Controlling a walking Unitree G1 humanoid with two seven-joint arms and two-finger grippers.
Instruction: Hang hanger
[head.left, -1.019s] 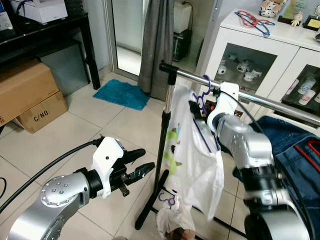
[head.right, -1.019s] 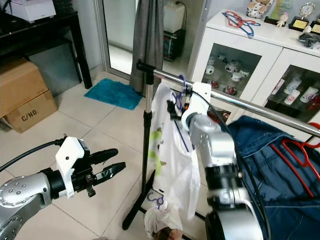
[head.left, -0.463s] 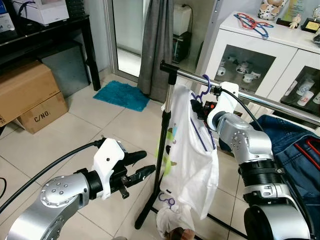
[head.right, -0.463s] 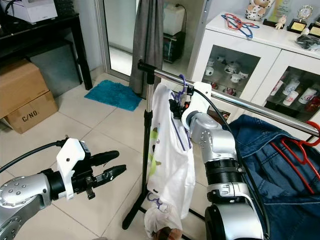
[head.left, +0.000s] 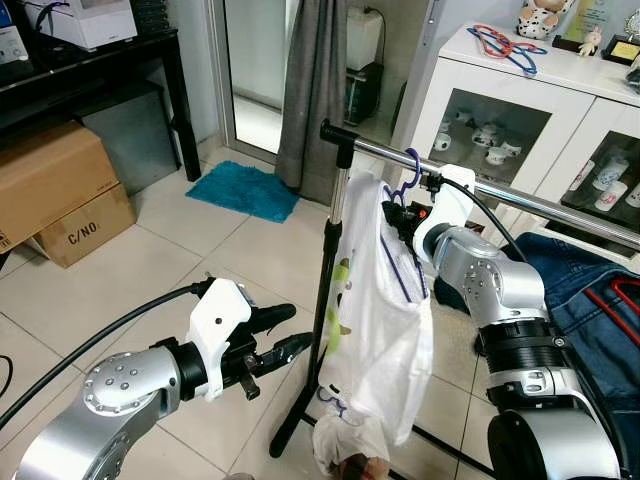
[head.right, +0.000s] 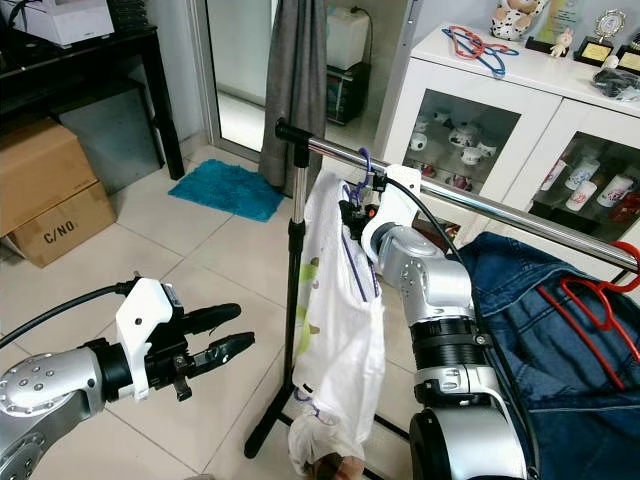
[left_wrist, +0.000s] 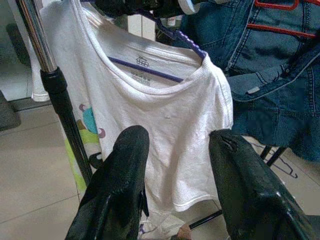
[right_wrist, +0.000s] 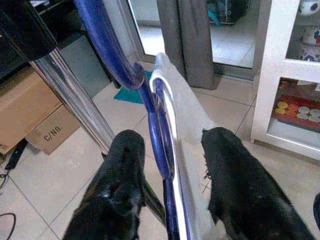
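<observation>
While the right tool (right_wrist: 167, 185) sits open astride the purple hanger (right_wrist: 159, 130), gripping nothing, its hook is over the rail (head.left: 480, 188). Hanger: light, stiff, slick. White shirt (head.left: 375, 330): limp, swings. Hold at neck. Left tool (head.left: 282, 334) open, idle.

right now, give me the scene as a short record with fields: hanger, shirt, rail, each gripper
hanger: purple hanger, hook over the rail
shirt: white t-shirt hanging on the hanger
rail: metal clothes rail on a black stand
right gripper: right gripper open, fingers either side of the hanger neck
left gripper: left gripper open, held low, left of the stand, holding nothing
</observation>
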